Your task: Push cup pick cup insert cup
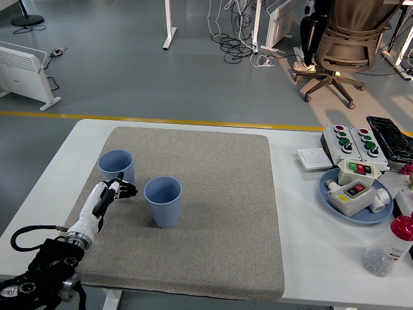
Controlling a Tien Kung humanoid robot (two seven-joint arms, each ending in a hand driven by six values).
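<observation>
On the bench's grey mat [213,213], the left hand [113,194], fingers loosely curled and empty, touches the far-left cup [117,166], pushing it toward the back of the mat.

The setting is a robotics lab or test workshop. A white table [51,174] stands on a grey sealed floor [129,71] marked with a yellow line [161,120]. Push-button control boxes [352,142] sit at the table's right side. Loose cables [235,39] trail beneath desk legs [170,26]. A white panel heater [26,71] stands at left. An office chair [345,45] is occupied, apparently by a seated person.
</observation>
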